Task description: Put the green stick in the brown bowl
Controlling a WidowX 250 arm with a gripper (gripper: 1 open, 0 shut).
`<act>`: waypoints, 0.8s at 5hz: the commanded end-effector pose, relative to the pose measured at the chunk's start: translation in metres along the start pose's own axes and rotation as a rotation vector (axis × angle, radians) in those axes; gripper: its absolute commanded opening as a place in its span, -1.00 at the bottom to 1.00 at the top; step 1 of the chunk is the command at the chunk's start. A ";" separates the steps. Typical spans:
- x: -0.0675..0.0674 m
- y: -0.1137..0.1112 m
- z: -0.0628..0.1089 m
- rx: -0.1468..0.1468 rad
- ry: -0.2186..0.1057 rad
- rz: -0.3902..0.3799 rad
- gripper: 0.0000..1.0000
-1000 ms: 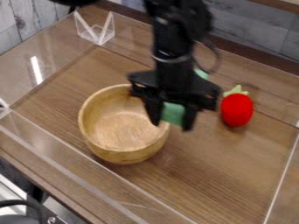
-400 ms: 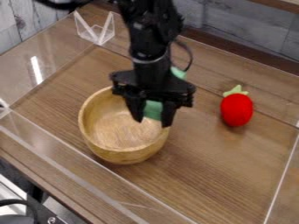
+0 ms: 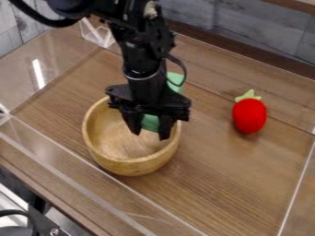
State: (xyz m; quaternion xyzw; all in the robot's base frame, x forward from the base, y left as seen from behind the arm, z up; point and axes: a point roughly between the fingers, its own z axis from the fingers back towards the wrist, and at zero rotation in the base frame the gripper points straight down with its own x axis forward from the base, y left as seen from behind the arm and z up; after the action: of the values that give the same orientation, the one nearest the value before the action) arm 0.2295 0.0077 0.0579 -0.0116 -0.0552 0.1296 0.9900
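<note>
While the bowl (image 3: 128,138) sits at the left of the wooden table (image 3: 234,194), you have the arm (image 3: 138,41) reaching down from the top of the view so that the gripper (image 3: 149,123) hangs over the bowl's right half, pointing straight down. Its jaws are closed on the stick (image 3: 153,123), whose green shows between the dark fingers a little right of the middle of the bowl; a second patch of green shows behind the wrist, and you cannot tell from this view whether that is part of the stick or part of the arm. The stick looks to be within the bowl's opening but whether it touches the floor of the bowl is hidden by the fingers. By my reading you are at the placing step: the carry is done and the release is not. The next move calls for parting the jaws with the stick well clear of the rim, then lifting straight up so the fingers do not catch the thick wall. Off to the right, the strawberry (image 3: 250,114) lies well apart from the bowl and needs no attention.
</note>
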 end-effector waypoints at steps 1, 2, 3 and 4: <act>0.009 0.008 0.004 0.002 -0.023 0.013 -1.00; 0.008 0.007 0.003 0.006 -0.019 0.026 -1.00; 0.007 0.006 0.002 0.009 -0.014 0.039 -1.00; 0.007 0.011 0.002 0.018 -0.012 0.099 -1.00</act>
State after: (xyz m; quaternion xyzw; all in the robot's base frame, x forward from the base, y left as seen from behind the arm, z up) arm 0.2279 0.0161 0.0550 -0.0071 -0.0478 0.1735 0.9837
